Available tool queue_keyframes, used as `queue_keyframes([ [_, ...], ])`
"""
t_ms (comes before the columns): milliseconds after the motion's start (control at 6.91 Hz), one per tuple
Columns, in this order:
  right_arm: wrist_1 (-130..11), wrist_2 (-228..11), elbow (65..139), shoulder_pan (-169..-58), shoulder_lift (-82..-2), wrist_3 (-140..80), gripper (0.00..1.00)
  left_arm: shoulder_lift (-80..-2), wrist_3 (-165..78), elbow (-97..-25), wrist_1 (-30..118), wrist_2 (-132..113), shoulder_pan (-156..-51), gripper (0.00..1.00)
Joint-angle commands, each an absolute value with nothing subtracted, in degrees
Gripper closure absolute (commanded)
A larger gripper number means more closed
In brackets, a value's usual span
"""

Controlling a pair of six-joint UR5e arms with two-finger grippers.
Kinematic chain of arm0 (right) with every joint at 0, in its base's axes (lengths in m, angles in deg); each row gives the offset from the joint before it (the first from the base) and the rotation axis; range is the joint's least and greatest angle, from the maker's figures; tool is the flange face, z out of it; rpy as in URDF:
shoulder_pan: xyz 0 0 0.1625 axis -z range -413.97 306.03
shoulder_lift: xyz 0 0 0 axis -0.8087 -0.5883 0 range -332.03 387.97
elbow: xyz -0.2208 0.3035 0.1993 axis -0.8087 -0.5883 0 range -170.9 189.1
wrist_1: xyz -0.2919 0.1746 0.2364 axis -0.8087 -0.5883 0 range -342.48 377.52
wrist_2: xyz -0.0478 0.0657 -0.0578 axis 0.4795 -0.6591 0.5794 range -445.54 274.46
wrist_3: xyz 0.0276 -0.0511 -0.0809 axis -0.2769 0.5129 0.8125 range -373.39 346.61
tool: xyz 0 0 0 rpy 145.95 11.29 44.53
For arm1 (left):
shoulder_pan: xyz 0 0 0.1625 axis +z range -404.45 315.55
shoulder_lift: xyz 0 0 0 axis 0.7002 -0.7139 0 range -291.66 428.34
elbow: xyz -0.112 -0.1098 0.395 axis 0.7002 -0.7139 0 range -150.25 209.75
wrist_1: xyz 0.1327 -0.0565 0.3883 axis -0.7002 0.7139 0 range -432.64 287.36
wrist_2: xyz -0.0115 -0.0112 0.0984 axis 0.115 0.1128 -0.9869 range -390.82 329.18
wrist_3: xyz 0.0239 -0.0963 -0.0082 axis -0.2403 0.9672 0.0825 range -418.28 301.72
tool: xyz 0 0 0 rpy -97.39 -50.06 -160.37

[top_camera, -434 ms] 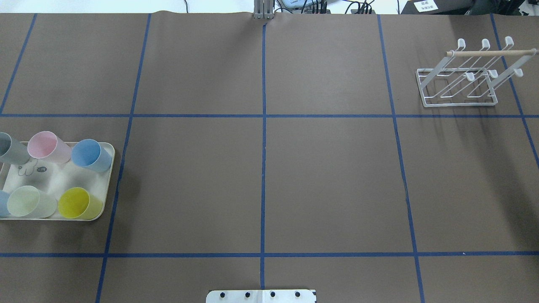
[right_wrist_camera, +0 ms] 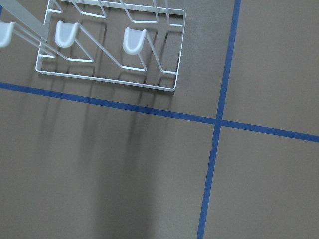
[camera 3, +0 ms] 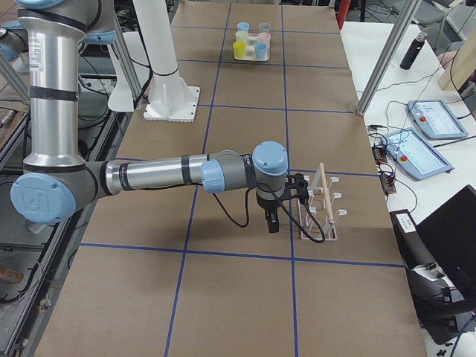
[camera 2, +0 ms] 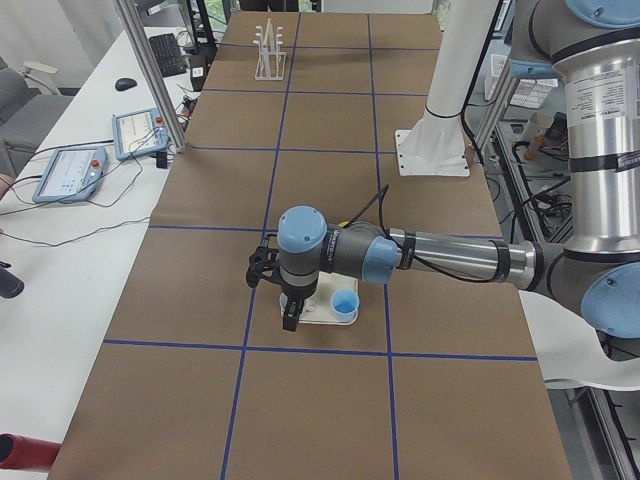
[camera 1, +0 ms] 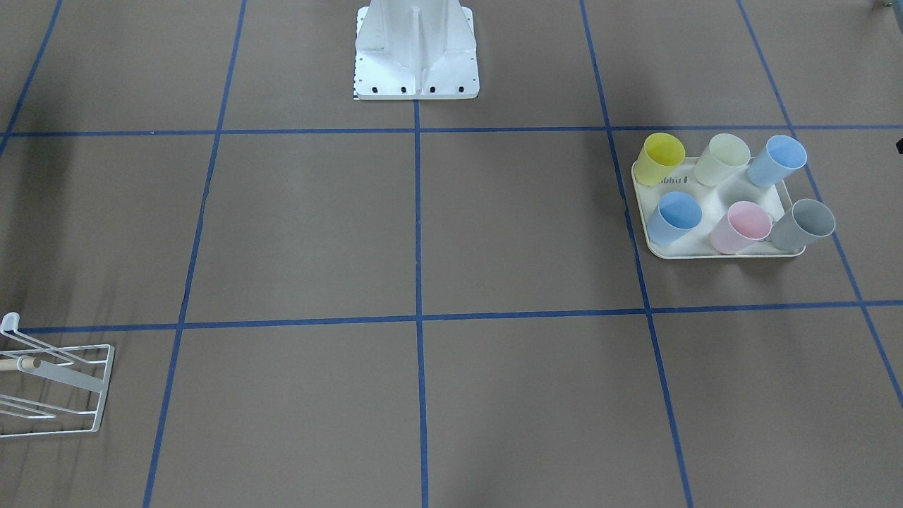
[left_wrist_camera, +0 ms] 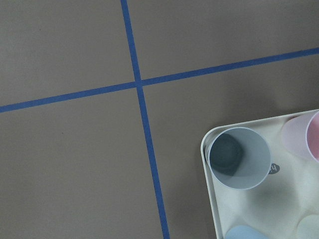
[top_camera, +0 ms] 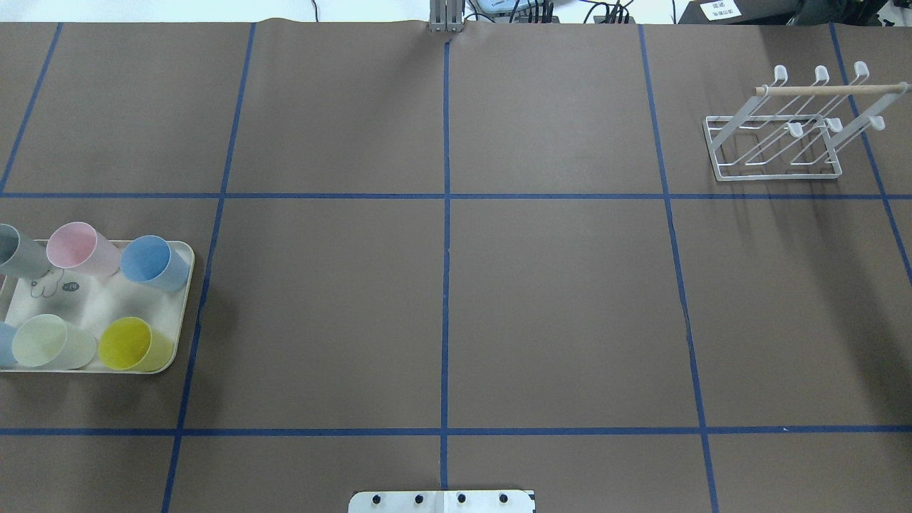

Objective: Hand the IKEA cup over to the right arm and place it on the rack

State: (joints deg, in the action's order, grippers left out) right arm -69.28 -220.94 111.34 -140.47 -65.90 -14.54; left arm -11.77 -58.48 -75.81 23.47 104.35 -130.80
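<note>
IKEA cups [top_camera: 153,262], 6 pastel, upright, on tray [top_camera: 107,301]

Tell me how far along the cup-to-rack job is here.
Done: nothing yet; the rack is empty and six cups sit in the tray. In hand: no cup is visibly held; the left gripper hangs by the tray and the right gripper by the rack. Remaining: pick a cup, hand it over, place it.

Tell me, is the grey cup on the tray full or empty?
Empty: the left wrist view looks straight into the grey cup and shows only its bare bottom.
</note>
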Motion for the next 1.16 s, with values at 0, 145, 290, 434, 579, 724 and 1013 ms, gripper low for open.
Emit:
queue_keyframes([
  [0,-69.14,-220.8,111.66,-140.45,-66.51,-14.35,0.0,-10.85,-58.54,-76.07,24.21,104.53,-130.84,0.0],
  [145,-68.44,-221.32,111.67,-140.45,-67.47,-14.53,0.0,-10.15,-58.45,-76.07,24.48,104.53,-130.84,0.0],
  [290,-68.35,-221.68,112.97,-140.45,-68.44,-14.62,0.0,-9.71,-58.11,-76.07,24.39,104.44,-130.58,0.0],
  [434,-68.26,-221.77,113.07,-140.45,-68.88,-14.88,0.0,-9.71,-55.4,-76.07,24.57,104.53,-128.58,0.0],
  [579,-67.3,-223.07,113.68,-140.36,-70.28,-14.97,0.0,-9.36,-52.68,-76.07,26.48,104.44,-125.86,0.0],
  [724,-65.21,-223.44,113.43,-140.36,-70.38,-14.88,0.0,-7.88,-48.22,-75.98,30.33,104.35,-120.96,0.0],
  [1013,-63.17,-224.93,113.25,-140.27,-71.26,-15.23,0.0,-4.52,-47.38,-73.19,37.82,104.44,-115.57,0.0],
])
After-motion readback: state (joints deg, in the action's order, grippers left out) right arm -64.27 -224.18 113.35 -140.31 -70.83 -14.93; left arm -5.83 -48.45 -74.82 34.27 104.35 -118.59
